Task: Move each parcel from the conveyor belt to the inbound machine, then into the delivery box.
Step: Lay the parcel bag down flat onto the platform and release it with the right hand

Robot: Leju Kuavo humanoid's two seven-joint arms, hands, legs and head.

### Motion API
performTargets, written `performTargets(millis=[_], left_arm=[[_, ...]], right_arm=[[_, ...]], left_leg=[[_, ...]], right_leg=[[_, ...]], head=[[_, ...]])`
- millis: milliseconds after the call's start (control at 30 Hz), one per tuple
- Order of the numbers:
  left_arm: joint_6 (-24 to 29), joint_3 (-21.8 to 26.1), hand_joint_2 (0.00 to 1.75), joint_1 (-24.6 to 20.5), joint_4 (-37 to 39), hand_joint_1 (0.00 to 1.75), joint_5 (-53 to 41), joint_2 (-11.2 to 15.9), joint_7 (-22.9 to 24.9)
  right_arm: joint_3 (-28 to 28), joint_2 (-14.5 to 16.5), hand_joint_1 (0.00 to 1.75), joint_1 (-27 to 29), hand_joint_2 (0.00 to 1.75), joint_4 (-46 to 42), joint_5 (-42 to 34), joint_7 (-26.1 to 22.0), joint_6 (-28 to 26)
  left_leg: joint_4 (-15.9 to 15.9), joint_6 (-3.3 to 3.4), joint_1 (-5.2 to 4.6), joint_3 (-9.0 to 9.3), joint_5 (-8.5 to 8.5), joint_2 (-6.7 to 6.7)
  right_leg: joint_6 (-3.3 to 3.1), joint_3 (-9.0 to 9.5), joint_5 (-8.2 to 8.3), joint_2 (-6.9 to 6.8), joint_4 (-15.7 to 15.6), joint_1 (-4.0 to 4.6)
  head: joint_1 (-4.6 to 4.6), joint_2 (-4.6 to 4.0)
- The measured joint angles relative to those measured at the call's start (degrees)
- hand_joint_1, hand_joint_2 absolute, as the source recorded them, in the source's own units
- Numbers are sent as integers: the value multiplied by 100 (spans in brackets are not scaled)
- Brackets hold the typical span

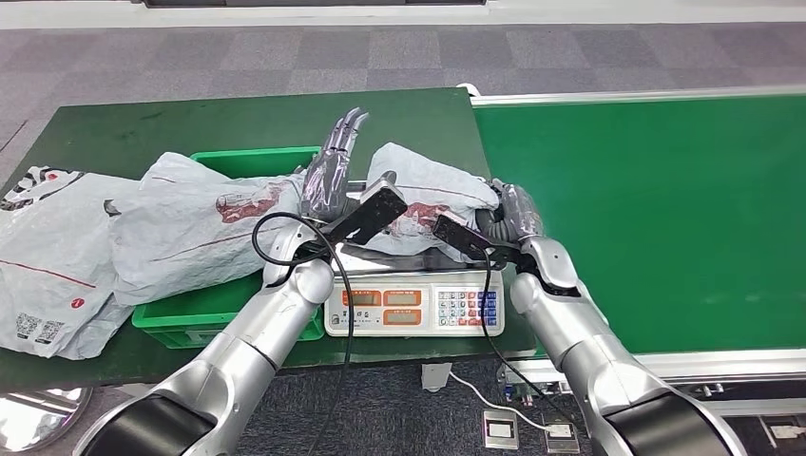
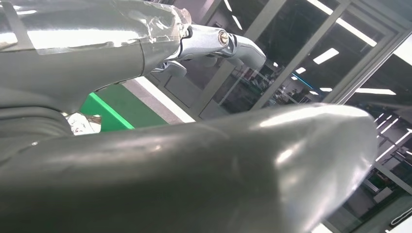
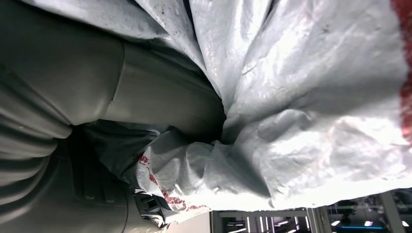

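Grey plastic parcel with red print lying on the weighing scale at the front edge of the dark green desk; right hand pressed into the parcel's right end, fingers curled into the crumpled film and gripping it, as seen close up in the right wrist view, where the bag bunches around the thumb; left hand raised at the parcel's left side, fingers straight and spread wide, pointing away from the body, holding nothing; cannot tell whether its palm touches the bag; in the left wrist view, thick grey thumb and silver fingertips stretched out against a glass-walled background. Green delivery box just left of the scale, with a second grey parcel lying across it and draping over its rim; third parcel further left, on the desk short of its front edge; bright green conveyor belt to the right of the desk, bare surface beside the right arm; black cables looping over both wrists in front of the scale's display and keypad.
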Motion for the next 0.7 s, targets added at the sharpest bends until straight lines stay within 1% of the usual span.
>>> performTargets(millis=[100,133,167,267,300,433,567,700], left_arm=[[3,0,0,0,0,0,0,5,-1],[11,0,0,0,0,0,0,5,-8],[20,0,0,0,0,0,0,7,-23],[37,0,0,0,-2,0,1,7,-93],[37,0,0,0,-4,0,2,4,-103],[35,0,0,-11,-8,0,7,-4,-107],[26,-2,0,-103,31,0,50,-14,-162],[-12,-57,0,-187,105,0,27,-59,-181]], right_arm=[[29,10,175,-26,175,47,-19,-17,19],[44,18,175,-29,175,56,-88,-105,88],[58,30,175,-27,175,61,-204,-289,205],[140,144,175,48,175,59,-549,-1076,528],[199,197,175,94,175,55,-586,-1204,546],[463,324,175,231,175,20,-689,-1238,538],[642,333,0,283,175,-43,-834,-1333,438],[704,297,0,601,175,-501,-1140,-1315,-96]], left_leg=[[0,0,1,1,0,1],[0,0,1,1,0,1],[0,-1,2,1,0,4],[-1,-2,3,2,-1,20],[-1,-3,4,2,-2,23],[-1,-3,6,2,-2,18],[-1,-3,6,2,-2,25],[0,-3,3,2,-2,18]], right_leg=[[0,0,0,0,1,1],[0,0,0,0,1,1],[0,0,0,1,1,2],[0,-5,0,13,2,4],[-1,-8,0,17,2,4],[-2,-10,-1,15,1,5],[-2,-10,-1,17,1,4],[-2,-9,0,15,-1,2]], head=[[0,0],[1,0],[2,0],[1,0],[0,0],[0,0],[0,0],[0,0]])
